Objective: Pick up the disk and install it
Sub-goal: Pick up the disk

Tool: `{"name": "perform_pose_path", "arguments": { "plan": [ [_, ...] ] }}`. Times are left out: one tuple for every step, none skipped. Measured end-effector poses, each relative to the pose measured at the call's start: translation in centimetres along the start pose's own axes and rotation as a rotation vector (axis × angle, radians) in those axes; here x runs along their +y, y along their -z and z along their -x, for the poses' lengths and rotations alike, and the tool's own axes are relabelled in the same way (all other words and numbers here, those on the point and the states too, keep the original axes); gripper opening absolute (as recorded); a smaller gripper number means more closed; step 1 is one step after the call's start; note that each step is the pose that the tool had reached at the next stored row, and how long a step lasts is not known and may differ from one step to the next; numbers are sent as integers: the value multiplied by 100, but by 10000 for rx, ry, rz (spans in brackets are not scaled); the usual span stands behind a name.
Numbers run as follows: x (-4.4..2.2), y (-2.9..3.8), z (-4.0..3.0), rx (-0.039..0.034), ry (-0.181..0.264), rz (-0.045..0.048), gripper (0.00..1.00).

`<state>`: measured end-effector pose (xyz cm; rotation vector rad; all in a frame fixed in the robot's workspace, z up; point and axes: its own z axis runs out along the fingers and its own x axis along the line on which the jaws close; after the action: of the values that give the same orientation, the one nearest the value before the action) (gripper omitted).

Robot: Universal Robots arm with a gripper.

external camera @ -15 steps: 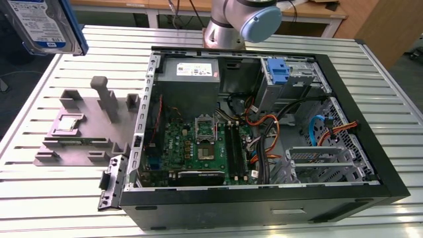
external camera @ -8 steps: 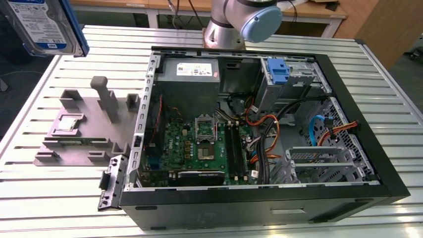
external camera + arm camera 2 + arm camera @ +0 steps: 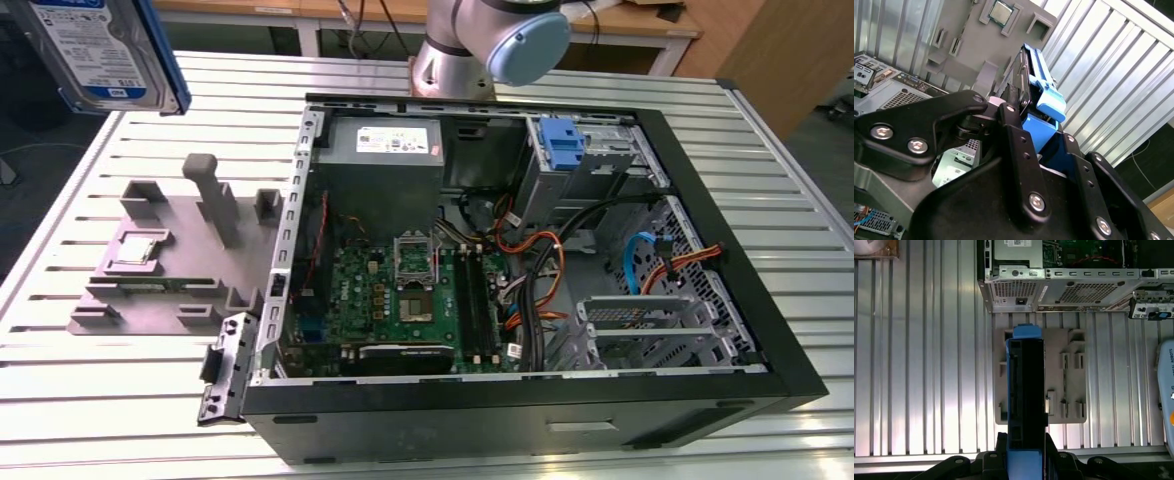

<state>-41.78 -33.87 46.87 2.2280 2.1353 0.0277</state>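
The gripper (image 3: 1025, 442) is clamped on the disk (image 3: 104, 52), holding it aloft at the exterior view's upper left, apparently above the grey fixture (image 3: 167, 275) beside the open computer case (image 3: 534, 410).

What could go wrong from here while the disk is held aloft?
The disk sits in the gripper, clamped near one end, so it might tilt or slip. Loose cables inside the case lie close to the drive bay and could snag it on entry.

Blue-framed labelled disk (image 3: 110, 50), aloft
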Motion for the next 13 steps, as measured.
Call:
{"name": "perform_pose_path", "arguments": {
  "plan": [
    [14,-1,-1,0,0,0,37],
    [27,-2,-1,0,0,1,37],
    [41,-2,-2,0,0,1,37],
    [55,-3,-3,0,0,0,37],
    [62,-3,-3,0,0,0,37],
    [65,-4,-3,0,-2,0,37],
    [65,-3,-3,0,-3,0,37],
    [66,0,-3,0,-2,0,37],
    [67,7,-3,0,0,1,37],
    [68,18,-3,0,-1,0,37],
    [69,31,-2,-1,-1,0,37],
    [70,46,-2,-3,-1,0,37],
    [71,59,-1,-4,0,1,37]
  ]
}}
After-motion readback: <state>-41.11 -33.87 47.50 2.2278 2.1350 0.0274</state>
